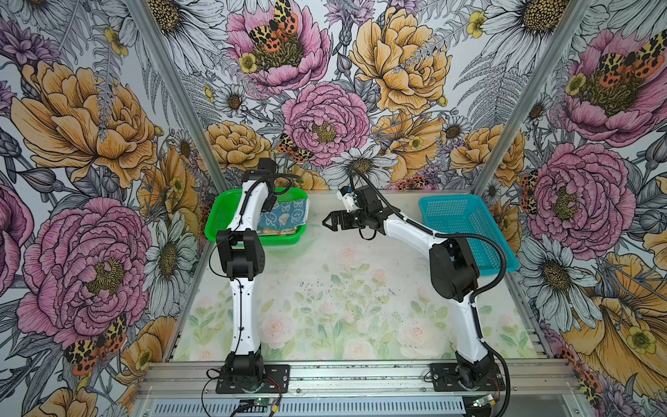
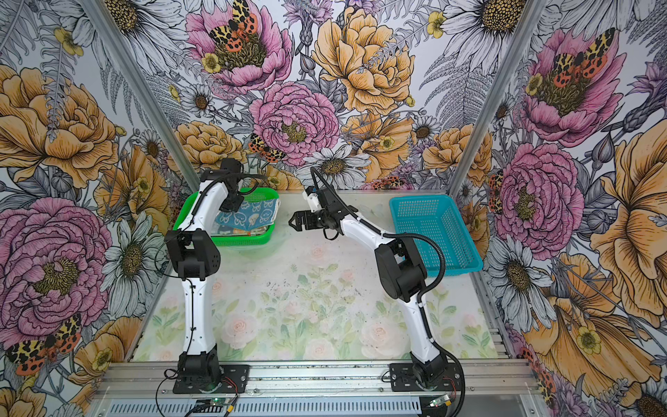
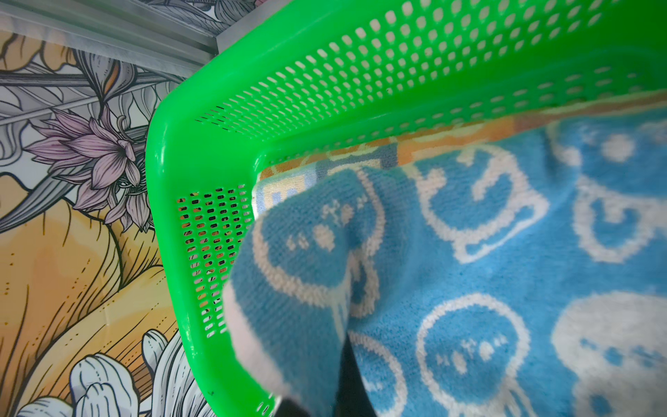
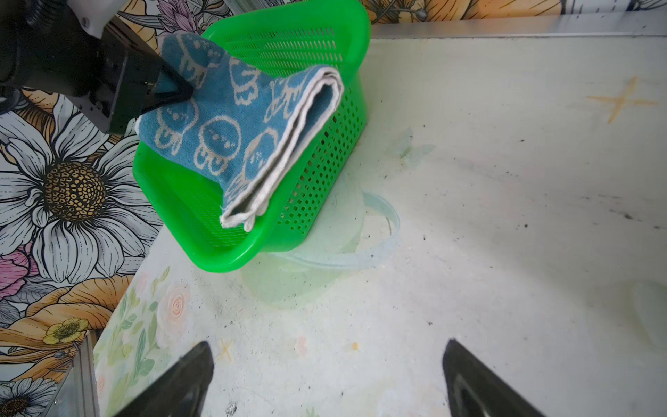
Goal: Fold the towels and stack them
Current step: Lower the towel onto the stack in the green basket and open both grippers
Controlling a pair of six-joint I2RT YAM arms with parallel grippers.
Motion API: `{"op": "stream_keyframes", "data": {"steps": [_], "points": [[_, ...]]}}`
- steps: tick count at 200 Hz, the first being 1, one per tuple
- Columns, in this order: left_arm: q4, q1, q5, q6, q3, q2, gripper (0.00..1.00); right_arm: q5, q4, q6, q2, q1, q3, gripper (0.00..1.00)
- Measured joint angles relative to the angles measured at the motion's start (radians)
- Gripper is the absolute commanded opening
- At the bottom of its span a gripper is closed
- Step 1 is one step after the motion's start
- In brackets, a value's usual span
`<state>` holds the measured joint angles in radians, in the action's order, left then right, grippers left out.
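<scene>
A folded blue towel [image 1: 287,216] [image 2: 254,215] [image 4: 231,119] with white cartoon figures lies tilted in the green basket [image 1: 216,221] [image 4: 317,162], its layered edge resting on the basket's rim. My left gripper [image 4: 175,92] [image 1: 270,205] is shut on a raised corner of this towel [image 3: 469,270] at the basket's back left. Beneath it, orange and cream towel edges [image 3: 393,151] [image 2: 242,233] show. My right gripper [image 1: 326,222] [image 2: 293,221] [image 4: 326,346] hangs open over the bare table just right of the green basket, holding nothing.
An empty blue basket [image 1: 465,224] [image 2: 433,224] stands at the back right of the floral-print table [image 1: 343,307]. Metal frame posts and patterned walls close in both sides. A faint pale curve shows on the table by the green basket.
</scene>
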<state>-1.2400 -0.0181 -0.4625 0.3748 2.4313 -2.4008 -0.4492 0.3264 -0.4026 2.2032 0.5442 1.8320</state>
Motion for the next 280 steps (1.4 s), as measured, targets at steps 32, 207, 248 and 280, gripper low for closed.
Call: {"op": "stream_keyframes", "data": {"steps": [32,207,248,280], "points": [[0.000,0.004,0.000,0.008,0.005,0.000,0.00,0.000,0.008,0.000,0.000,0.000,0.000,0.99],[0.008,0.052,0.004,0.010,0.054,-0.033,0.00,-0.008,0.015,0.000,0.002,0.000,0.002,0.99],[0.009,0.060,0.010,0.001,0.054,-0.068,0.00,-0.008,0.014,0.000,0.002,0.000,0.002,0.99],[0.010,0.074,0.011,-0.009,0.055,-0.070,0.00,-0.008,0.014,0.000,0.003,0.000,0.002,0.99]]}}
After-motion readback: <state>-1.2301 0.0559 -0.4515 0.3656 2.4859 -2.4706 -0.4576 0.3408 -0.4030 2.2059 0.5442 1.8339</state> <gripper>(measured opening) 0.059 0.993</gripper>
